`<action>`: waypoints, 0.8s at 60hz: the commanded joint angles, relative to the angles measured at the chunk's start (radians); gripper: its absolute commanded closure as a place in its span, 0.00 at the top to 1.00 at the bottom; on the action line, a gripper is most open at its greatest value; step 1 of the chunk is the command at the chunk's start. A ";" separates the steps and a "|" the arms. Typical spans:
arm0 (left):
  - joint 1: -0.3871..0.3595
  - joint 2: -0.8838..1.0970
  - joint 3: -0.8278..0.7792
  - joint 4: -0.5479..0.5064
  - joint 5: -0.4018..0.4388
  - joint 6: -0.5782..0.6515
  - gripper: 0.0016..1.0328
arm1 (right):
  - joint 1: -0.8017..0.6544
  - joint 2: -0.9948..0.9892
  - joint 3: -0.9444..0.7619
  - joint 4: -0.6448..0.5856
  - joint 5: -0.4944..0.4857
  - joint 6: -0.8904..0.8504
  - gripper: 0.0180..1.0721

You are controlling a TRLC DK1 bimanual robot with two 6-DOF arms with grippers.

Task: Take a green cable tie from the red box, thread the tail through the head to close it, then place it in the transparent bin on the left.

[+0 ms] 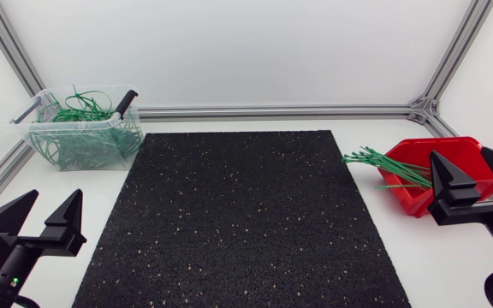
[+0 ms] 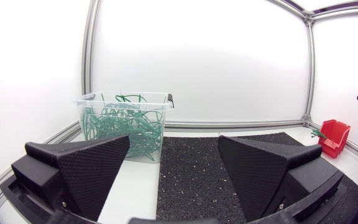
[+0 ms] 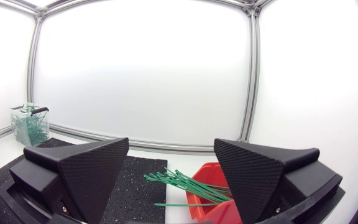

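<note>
overhanging red box [image 1: 407, 200] rim (green ties [image 1: 385, 163])

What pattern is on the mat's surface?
The mat is black with fine light speckles; the head view shows it best.

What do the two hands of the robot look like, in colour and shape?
The left hand and the right hand are matte black. Each has two broad, wedge-shaped fingers with finely textured faces. A small green light shows on the left hand's body.
</note>
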 commanded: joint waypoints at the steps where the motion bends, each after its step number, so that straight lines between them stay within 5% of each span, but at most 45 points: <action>1: -0.001 -0.005 -0.039 -0.019 0.003 -0.010 0.96 | -0.002 0.087 0.081 -0.030 0.014 -0.009 0.95; 20: -0.001 -0.005 -0.039 -0.019 0.003 -0.012 0.96 | -0.005 0.373 0.356 -0.175 -0.024 -0.006 0.92; 36: 0.002 -0.005 -0.039 -0.019 0.003 -0.012 0.96 | -0.117 0.679 0.643 -0.443 -0.177 -0.082 0.92; 48: -0.003 -0.005 -0.039 -0.019 0.003 -0.012 0.96 | -0.192 0.896 0.812 -0.655 -0.311 -0.312 0.92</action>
